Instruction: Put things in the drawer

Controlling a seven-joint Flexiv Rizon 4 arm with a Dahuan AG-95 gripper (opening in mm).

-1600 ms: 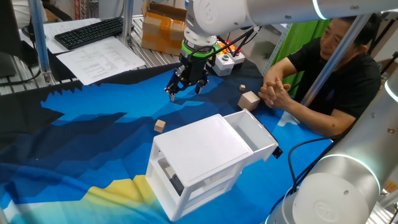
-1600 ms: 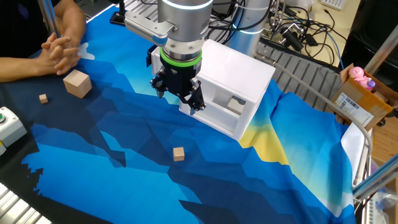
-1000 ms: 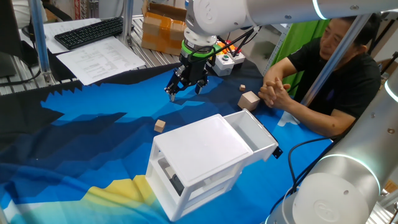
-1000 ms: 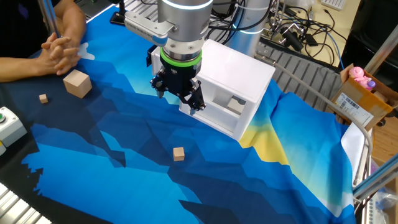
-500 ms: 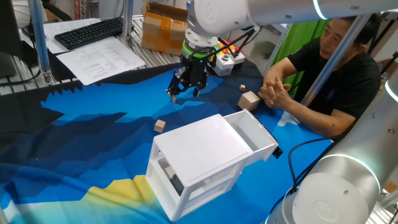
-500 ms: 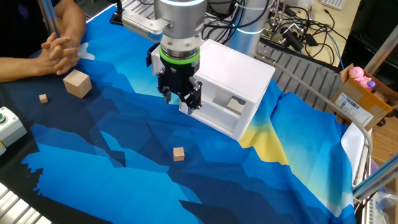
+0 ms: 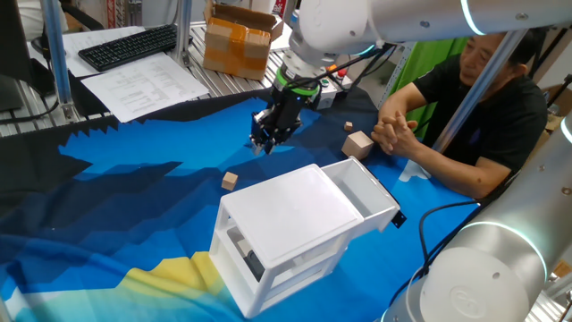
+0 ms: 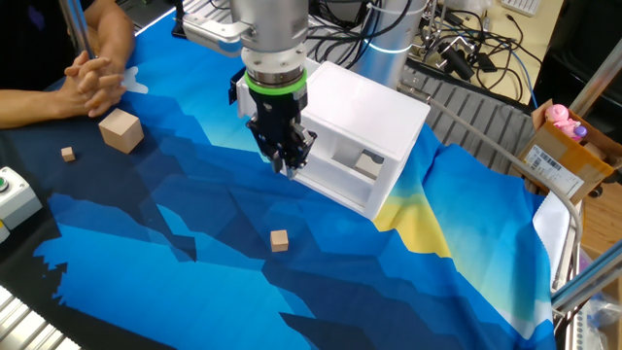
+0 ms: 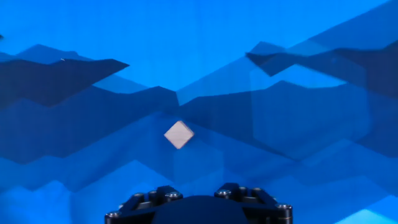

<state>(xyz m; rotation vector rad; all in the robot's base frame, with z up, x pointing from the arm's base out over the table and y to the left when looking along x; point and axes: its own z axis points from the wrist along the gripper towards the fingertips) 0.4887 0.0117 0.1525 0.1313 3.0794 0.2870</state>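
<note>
Pincer (image 7: 264,143) has swung since the earlier frame, fingers now drawn narrow and holding nothing, above the blue tabletop (image 7: 134,188). Small cube (image 7: 231,181) lies left of the cabinet (image 7: 286,228); its upper drawer (image 7: 362,192) is pulled out, contents unseen
</note>
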